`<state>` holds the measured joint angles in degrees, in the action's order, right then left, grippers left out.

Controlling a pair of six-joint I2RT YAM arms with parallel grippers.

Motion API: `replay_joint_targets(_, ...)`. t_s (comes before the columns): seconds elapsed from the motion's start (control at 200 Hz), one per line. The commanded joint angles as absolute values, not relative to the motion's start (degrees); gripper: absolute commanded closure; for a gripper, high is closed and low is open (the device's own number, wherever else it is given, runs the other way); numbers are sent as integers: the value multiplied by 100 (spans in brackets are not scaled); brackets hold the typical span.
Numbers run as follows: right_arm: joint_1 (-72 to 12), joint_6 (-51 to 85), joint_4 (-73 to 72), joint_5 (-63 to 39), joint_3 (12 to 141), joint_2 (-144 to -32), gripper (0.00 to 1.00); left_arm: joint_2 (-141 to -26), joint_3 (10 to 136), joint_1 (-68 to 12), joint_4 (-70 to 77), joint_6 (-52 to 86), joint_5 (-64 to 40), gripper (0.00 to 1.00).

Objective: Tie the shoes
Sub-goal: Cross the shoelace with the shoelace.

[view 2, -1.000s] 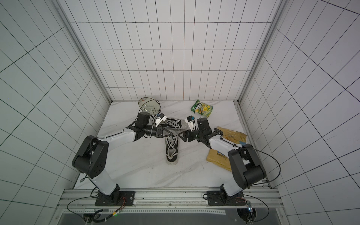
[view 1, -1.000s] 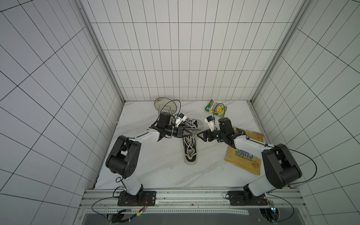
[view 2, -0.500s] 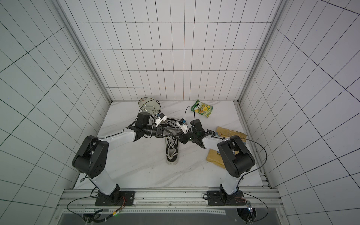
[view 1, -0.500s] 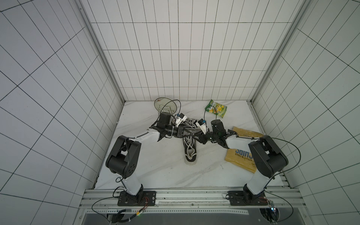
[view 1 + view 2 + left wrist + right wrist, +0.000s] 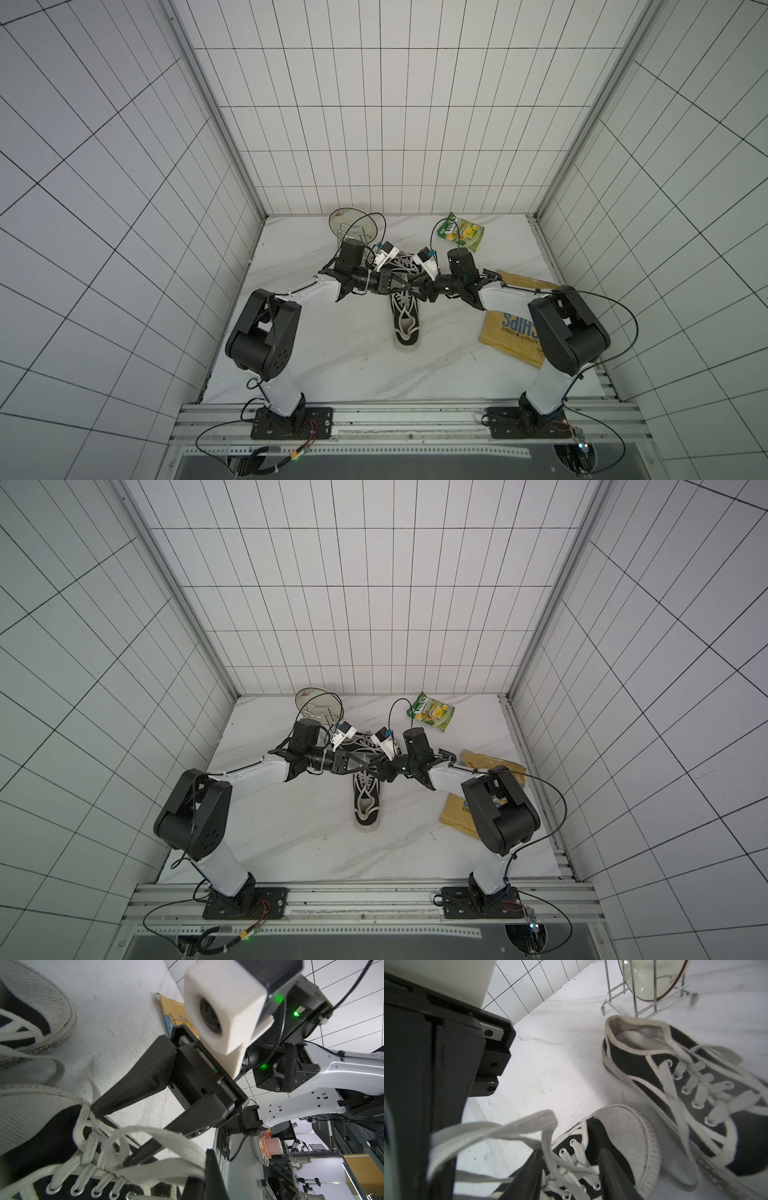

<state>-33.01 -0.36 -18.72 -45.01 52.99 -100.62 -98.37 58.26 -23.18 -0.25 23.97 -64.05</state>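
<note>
In the middle of both top views, over the shoes (image 5: 405, 328), the left gripper (image 5: 401, 286) pinches a lace loop (image 5: 162, 1142) raised, apparently so the right gripper (image 5: 110, 1136), jaws apart beside it, can take it.

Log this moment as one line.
step: tying shoe | left tool: shut on lace | right tool: open around lace

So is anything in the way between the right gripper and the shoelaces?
No, nothing visible is. The right gripper is open right at the laces of the near shoe, with a strand between its fingers. The left gripper is shut on a loop of lace beside it.
</note>
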Motion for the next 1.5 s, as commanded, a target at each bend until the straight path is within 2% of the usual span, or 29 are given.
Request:
replay_joint_targets(0.0, -3339, -96, -1630, -4686, 5406, -10114, 48, -9732, 5843, -2281, 45, 2276, -6395, 100)
replay_joint_targets(0.13, -3340, -126, -1608, -4632, 5279, -10059, 57, -9740, 5862, -2259, 53, 2285, -6390, 100)
replay_joint_targets(0.285, -3335, -97, -1586, -4582, 5169, -10001, 60, -9738, 5854, -2233, 44, 2290, -6401, 100)
replay_joint_targets(0.44, -3323, -97, -1549, -4524, 5071, -9938, 81, -9739, 5854, -2206, 28, 2288, -6409, 100)
replay_joint_targets(0.54, -3322, -72, -1397, -4534, 5088, -9923, 100, -9740, 5854, -2197, -19, 2255, -6410, 100)
replay_joint_targets(0.715, -3180, 181, -1523, -3977, 4958, -9438, 100, -9723, 5862, -2153, -376, 2008, -6388, 100)
replay_joint_targets(0.875, -3056, 3, -1090, -3803, 5450, -9137, 100, -9765, 5862, -2153, -720, 1742, -6440, 100)
replay_joint_targets(1.169, -3240, 546, -1576, -4587, 6636, -10390, 100, -9918, 6024, -2335, -855, 1671, -6628, 76)
replay_joint_targets(1.289, -3322, 849, -1830, -4695, 6813, -10721, 100, -10010, 6098, -2379, -849, 1653, -6540, 72)
replay_joint_targets(1.409, -3324, 1022, -2008, -4907, 6824, -10876, 100, -10028, 6135, -2392, -803, 1644, -6460, 74)
replay_joint_targets(1.459, -3331, 1037, -1938, -5060, 6875, -10959, 100, -10021, 6139, -2408, -793, 1643, -6456, 79)
replay_joint_targets(1.494, -3327, 1037, -1844, -5188, 6930, -11043, 100, -10013, 6130, -2408, -778, 1632, -6453, 86)
